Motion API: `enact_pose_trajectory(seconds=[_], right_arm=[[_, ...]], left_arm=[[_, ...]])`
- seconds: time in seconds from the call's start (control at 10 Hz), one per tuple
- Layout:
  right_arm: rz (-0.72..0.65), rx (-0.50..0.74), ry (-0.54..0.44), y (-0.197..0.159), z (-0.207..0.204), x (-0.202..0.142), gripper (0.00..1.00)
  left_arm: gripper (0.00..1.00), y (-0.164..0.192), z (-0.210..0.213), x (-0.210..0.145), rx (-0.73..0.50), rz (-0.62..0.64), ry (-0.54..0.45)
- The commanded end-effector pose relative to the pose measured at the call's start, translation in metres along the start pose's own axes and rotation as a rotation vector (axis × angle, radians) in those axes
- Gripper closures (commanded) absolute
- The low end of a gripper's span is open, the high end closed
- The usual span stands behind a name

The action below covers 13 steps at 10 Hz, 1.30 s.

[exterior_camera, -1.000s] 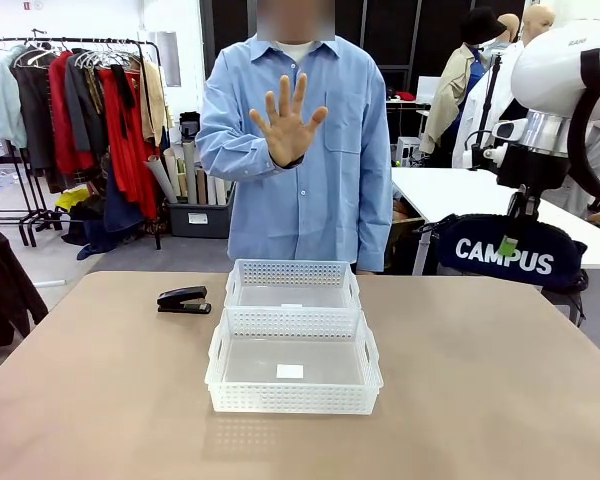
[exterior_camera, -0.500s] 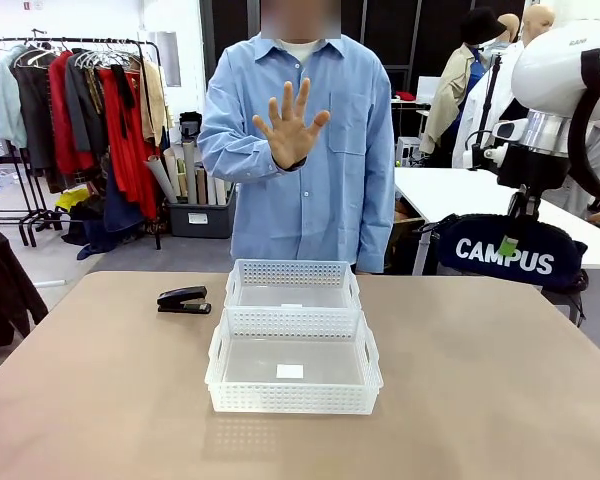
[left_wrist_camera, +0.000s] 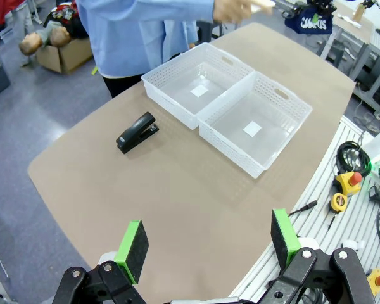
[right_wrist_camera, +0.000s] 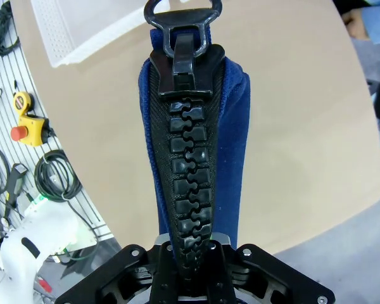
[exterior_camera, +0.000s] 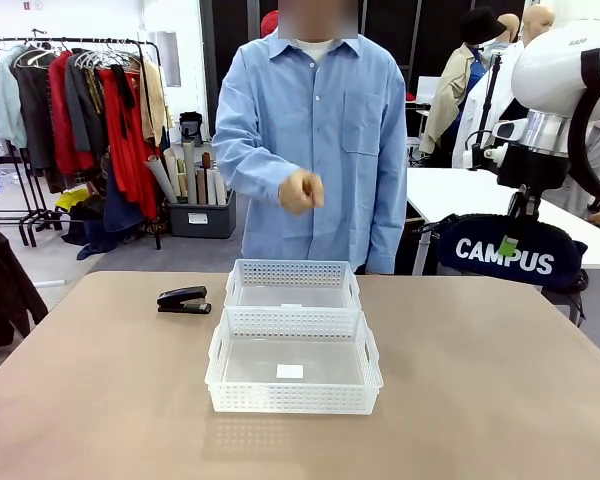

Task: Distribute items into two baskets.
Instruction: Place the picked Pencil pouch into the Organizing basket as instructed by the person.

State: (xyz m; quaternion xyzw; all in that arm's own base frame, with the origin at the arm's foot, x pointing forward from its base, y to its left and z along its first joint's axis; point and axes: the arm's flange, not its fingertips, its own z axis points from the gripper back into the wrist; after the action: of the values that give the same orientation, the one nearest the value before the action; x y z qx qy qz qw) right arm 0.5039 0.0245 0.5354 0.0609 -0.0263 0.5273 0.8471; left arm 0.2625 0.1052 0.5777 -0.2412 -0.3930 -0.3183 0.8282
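**Pouch aloft at right, stapler on the surface**

On the tan surface (exterior_camera: 500,400) two white baskets (exterior_camera: 293,400) sit touching, the larger nearer the robot. The right gripper (exterior_camera: 509,246) clamps the navy CAMPUS pouch (exterior_camera: 540,262) in the air at the surface's right side. The left gripper (left_wrist_camera: 206,240) hangs released, jaws apart. The black stapler (exterior_camera: 184,299) lies just left of the far basket.

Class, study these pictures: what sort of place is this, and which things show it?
Probably a robotics lab sharing space with a clothing workshop: a white robot arm holding a pouch, an emergency-stop button with cables beside it, and a rack of clothes.
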Motion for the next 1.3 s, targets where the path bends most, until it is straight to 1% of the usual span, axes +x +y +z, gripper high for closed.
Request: enact_pose_trajectory(seconds=[0.0,1.0,1.2], right_arm=[[-0.01,-0.01,0.002,0.0,0.004,0.002,1.0],[0.0,0.0,0.0,0.0,0.0,0.0,1.0],[0.019,-0.004,0.0,0.015,-0.011,0.006,1.0]], left_arm=[[0.0,-0.001,0.0,0.0,-0.014,-0.011,-0.013],[0.0,-0.001,0.0,0.0,-0.014,-0.011,-0.013],[0.0,-0.001,0.0,0.0,-0.014,-0.011,-0.013]])
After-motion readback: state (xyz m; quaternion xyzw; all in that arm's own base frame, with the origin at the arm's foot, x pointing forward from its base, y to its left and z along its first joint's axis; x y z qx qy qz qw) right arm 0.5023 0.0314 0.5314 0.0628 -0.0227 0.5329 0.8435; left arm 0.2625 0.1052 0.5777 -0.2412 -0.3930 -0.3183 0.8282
